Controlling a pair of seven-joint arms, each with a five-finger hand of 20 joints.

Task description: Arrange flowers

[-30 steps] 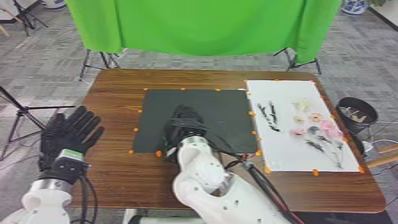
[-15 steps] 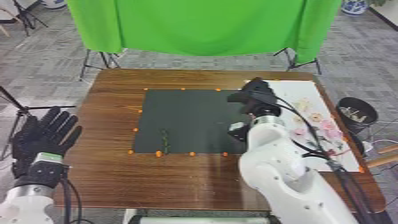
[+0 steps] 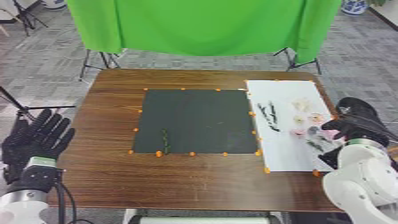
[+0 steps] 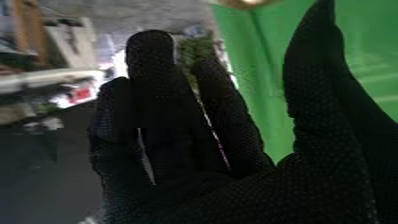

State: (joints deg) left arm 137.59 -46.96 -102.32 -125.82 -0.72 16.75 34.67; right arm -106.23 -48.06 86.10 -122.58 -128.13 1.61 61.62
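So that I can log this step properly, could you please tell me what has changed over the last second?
The right hand has moved from over the dark mat rightward to the far side of the white sheet, by its right edge. A green stem now shows on the mat, probably let go there. The left hand has drifted slightly left. The mat and sheet stayed put.

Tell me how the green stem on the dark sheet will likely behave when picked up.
The green stem looks very thin, so it is probably light and may bend. Lying flat on the dark sheet, it might slide before being pinched.
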